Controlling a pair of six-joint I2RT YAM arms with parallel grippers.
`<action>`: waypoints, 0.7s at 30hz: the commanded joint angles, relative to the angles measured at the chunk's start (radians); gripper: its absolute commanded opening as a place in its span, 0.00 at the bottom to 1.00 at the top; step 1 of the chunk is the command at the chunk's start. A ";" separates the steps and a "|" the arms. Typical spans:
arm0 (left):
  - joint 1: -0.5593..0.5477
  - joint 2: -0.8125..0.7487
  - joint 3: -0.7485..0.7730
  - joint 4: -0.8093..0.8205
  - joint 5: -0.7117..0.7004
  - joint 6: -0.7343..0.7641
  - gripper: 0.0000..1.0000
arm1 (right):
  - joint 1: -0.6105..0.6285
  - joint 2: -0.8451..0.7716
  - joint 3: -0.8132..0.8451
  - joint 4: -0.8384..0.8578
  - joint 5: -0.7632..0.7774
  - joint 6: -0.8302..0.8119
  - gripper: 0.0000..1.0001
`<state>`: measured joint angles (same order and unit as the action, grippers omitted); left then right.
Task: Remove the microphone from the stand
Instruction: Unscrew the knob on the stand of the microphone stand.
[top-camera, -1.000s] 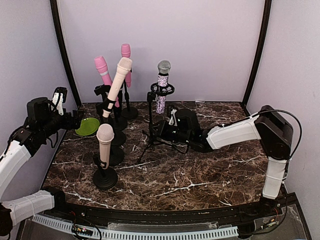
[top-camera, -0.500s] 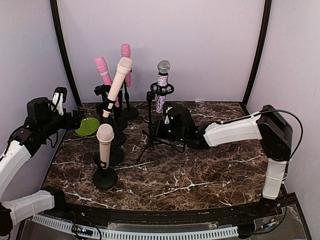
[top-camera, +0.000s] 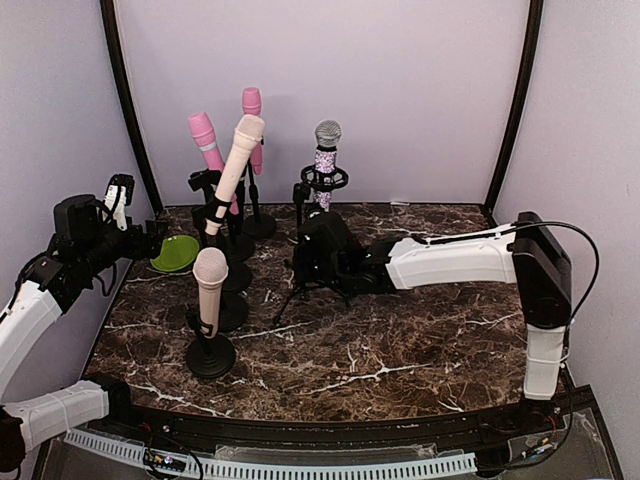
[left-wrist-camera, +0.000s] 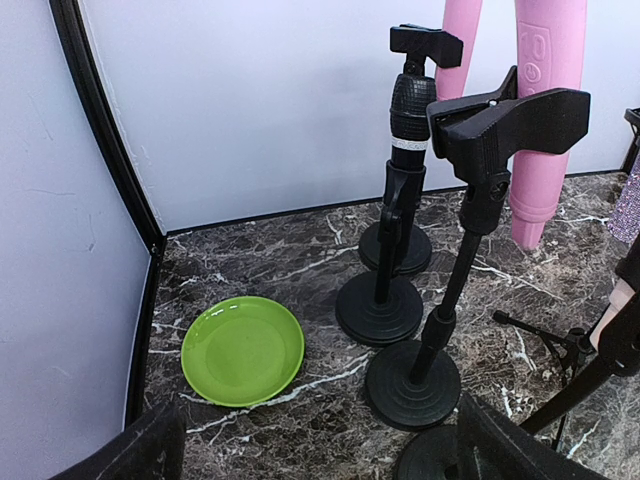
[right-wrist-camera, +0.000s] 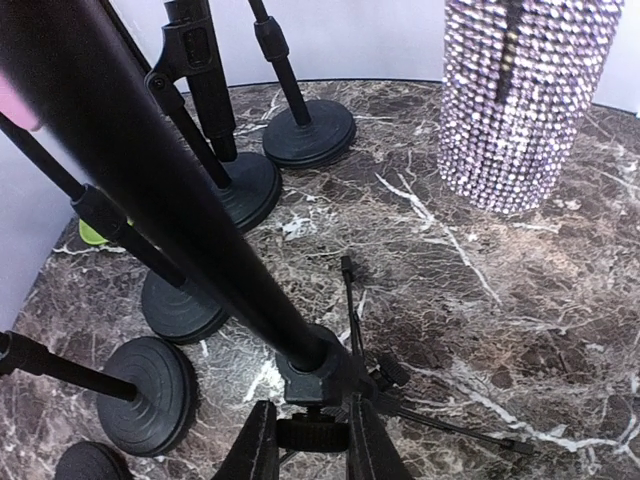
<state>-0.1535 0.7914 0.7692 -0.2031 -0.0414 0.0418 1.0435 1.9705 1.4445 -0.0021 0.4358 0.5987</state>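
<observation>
I'm watching my right fingers (right-wrist-camera: 258, 450), slid left, now clenching the tripod stand (right-wrist-camera: 318, 375) low down. The glitter microphone (top-camera: 326, 150) is sitting upright in its ring. My left fingers (left-wrist-camera: 135, 455) are hanging released, and the table (top-camera: 450, 320) is stretching open rightward.

I was working over a dark brown marble-look tabletop (top-camera: 400, 345) with white veins. Pale lilac walls (top-camera: 400, 80) boxed it in, black struts (top-camera: 127, 110) at the back corners.

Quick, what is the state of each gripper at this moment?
Left gripper: open, holding nothing.
Right gripper: closed on the lower hub of the black tripod stand.
</observation>
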 joint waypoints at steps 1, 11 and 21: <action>0.006 -0.009 -0.011 0.016 0.009 0.009 0.96 | 0.028 0.045 0.064 -0.127 0.147 -0.101 0.03; 0.006 -0.006 -0.011 0.016 0.009 0.009 0.96 | 0.057 0.050 0.102 -0.141 0.218 -0.244 0.23; 0.007 -0.005 -0.013 0.017 0.007 0.011 0.96 | 0.049 -0.206 -0.166 0.118 0.052 -0.285 0.75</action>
<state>-0.1535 0.7914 0.7692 -0.2031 -0.0414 0.0418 1.0912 1.9003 1.3624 -0.0353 0.5522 0.3290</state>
